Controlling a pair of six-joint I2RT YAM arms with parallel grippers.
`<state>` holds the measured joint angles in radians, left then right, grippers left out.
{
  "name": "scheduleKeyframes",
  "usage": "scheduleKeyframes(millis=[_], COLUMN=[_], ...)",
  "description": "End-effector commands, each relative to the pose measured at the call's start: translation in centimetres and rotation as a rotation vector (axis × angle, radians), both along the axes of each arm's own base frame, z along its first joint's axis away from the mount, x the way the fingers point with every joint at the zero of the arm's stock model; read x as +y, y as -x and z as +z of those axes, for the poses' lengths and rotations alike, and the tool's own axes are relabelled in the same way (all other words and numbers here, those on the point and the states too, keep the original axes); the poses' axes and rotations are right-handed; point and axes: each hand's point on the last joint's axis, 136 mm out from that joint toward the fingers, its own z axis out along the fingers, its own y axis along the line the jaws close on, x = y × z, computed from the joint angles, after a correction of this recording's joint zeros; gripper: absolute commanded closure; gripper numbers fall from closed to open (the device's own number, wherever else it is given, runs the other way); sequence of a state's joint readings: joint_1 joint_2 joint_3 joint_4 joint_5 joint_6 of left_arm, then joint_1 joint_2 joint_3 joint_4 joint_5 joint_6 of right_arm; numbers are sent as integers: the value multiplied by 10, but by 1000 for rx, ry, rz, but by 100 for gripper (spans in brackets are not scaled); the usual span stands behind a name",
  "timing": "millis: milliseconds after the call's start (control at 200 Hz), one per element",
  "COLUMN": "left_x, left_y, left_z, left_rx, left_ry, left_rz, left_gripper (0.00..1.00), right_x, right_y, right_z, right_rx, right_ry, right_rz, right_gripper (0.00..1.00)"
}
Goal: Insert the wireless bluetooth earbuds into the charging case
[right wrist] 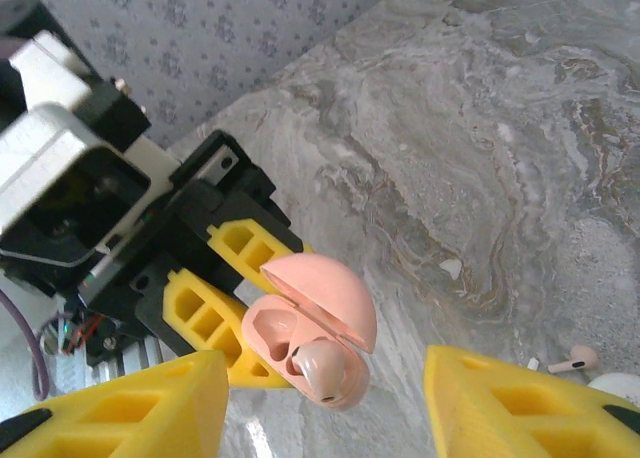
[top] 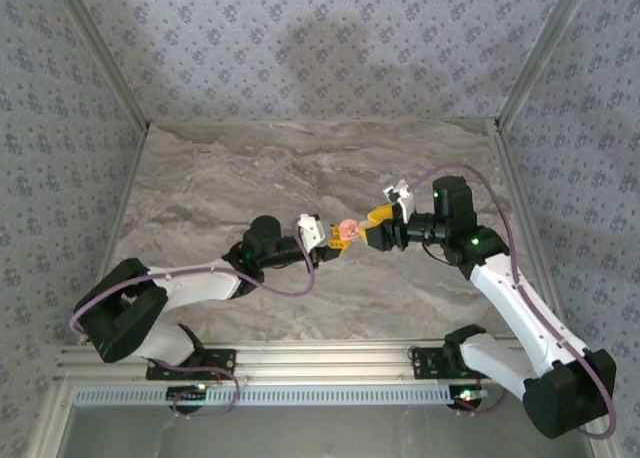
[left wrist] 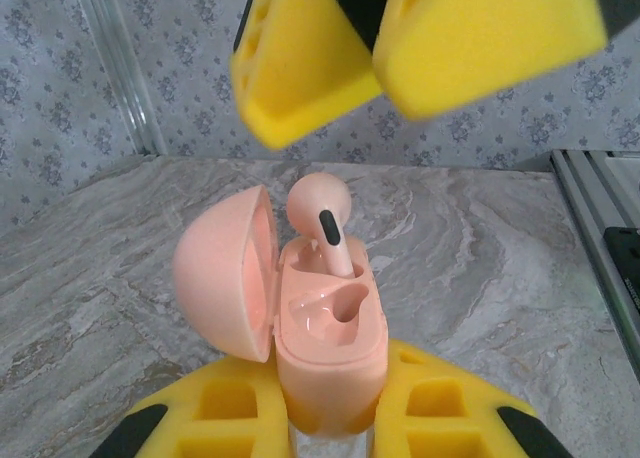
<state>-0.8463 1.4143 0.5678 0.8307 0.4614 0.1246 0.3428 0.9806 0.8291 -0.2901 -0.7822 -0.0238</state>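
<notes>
Left gripper (left wrist: 330,433) clamped on the open charging case (left wrist: 330,348), held over the table (top: 250,168) middle. One earbud (left wrist: 325,218) stands stem-down in its slot. Right gripper (right wrist: 320,418) part open, straddling it, gripping nothing. Second earbud (right wrist: 578,358) lies on the table.

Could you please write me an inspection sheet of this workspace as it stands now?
Surface: marbled grey table, no damage seen.
Job's things: charging case open; one earbud stands in a slot, seemingly not fully seated; other slot empty; second earbud lies on the table.
Clutter: small white chip; whitish round thing at the picture edge, unidentified.
Grippers: left gripper shut on the charging case; right gripper open, holding nothing.
Cables: purple cable looped along each arm.
Surroundings: patterned wall; metal rail at the near edge.
</notes>
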Motion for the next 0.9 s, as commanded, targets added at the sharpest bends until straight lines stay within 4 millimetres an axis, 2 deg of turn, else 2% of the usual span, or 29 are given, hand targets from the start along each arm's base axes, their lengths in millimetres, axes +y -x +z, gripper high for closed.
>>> scheduleKeyframes(millis=[0,80,390,565,720,894], left_x=[-6,-6,-6,-6,-5,-3], left_y=[-1,-2,-3,-3,-3,-2], left_z=[15,15,15,15,16,17], left_rx=[-50,-51,-55,-56,-60,-61], left_ry=[26,24,21,22,25,27], left_rz=[-7,-5,-4,-3,1,2], left_gripper=[91,91,91,91,91,91], right_x=[-3,-7,8,15,11,8], right_y=[-6,-15,-16,-15,-17,-18], right_z=[10,3,-14,-16,-27,-28], right_rx=[70,162,436,493,515,536], right_ry=[-57,-69,-135,-163,-137,-154], right_rz=[-59,-124,-89,-45,-71,-79], right_gripper=[44,44,40,39,39,40])
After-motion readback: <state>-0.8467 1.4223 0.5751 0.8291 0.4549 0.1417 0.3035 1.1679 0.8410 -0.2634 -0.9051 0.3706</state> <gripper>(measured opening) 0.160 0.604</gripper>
